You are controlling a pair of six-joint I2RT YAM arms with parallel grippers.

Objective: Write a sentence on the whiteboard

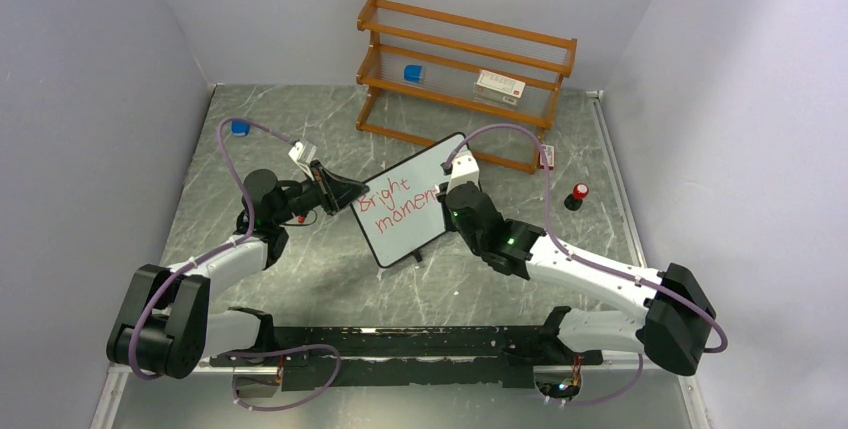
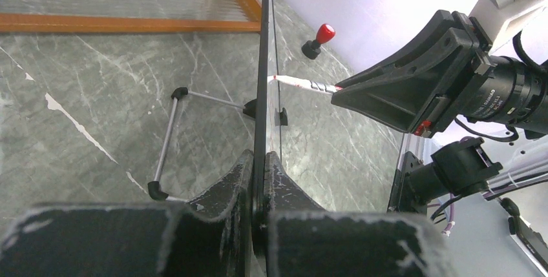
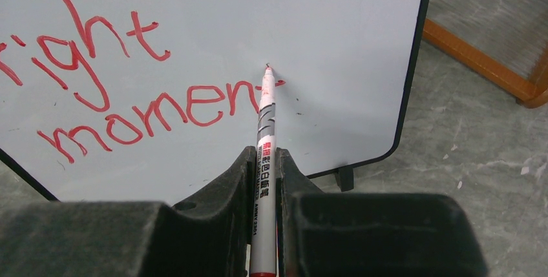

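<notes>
Right wrist: your right gripper [image 3: 265, 157] pinches the red marker [image 3: 265, 115], tip on the whiteboard [image 3: 213, 25] mid-worktop [image 1: 300, 279], its edge clamped by the left gripper [image 2: 262, 164]; push too hard and the board could twist, skewing the stroke.

L hand [image 2: 265, 161] tight on whiteboard [image 2: 262, 64] edge

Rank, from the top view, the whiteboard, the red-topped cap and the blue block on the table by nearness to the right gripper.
1. Whiteboard, just left of the right gripper.
2. Red-topped cap, to its right.
3. Blue block, far left.
</notes>
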